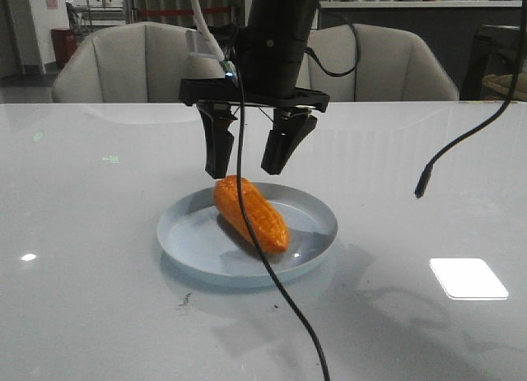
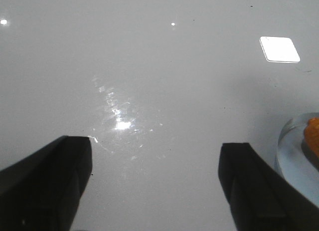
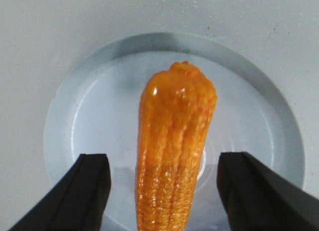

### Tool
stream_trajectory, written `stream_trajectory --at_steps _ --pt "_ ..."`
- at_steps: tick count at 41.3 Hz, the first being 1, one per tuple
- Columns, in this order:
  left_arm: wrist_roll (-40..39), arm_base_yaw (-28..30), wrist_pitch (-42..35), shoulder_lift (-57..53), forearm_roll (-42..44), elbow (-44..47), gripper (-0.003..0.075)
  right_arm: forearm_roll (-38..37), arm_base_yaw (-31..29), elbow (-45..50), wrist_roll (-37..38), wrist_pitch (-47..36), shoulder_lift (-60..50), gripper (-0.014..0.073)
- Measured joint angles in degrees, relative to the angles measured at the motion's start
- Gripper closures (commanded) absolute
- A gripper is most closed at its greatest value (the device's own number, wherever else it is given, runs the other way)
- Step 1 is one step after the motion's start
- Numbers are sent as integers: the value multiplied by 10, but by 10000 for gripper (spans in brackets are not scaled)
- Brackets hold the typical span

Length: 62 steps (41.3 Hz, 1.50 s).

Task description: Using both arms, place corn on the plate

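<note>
A loose black cable (image 1: 272, 274) crosses the corn (image 1: 249, 212) on the plate (image 1: 189, 233); my right gripper (image 1: 254, 160) hangs wide open above, touching nothing, left gripper (image 2: 154, 191) open too.

You will find no words, numbers or signs to read here. The glossy orange-yellow toy corn cob (image 1: 250, 211) has no label. The round pale blue plastic plate (image 1: 191, 248) has no print. The shiny white table (image 1: 90, 299) shows only spots of light, no writing.
</note>
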Motion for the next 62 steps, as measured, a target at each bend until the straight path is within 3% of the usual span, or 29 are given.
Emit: stream_trajectory --at_steps 12,25,33,41,47,54,62 --pt "0 0 0 0 0 0 139 -14 0 0 0 0 -26 32" --pt "0 0 -1 0 0 0 139 -70 -10 0 0 4 -188 32" --pt "0 0 -1 0 0 0 139 -115 -48 0 0 9 -297 32" --pt "0 0 -1 0 0 0 139 -129 -123 23 0 9 -381 32" --pt "0 0 -1 0 0 0 139 -131 -193 100 0 4 -445 32" --pt "0 0 -1 0 0 0 139 -132 -266 254 0 -66 -539 32" --pt "0 0 -1 0 0 0 139 -132 -292 450 0 -150 -651 32"
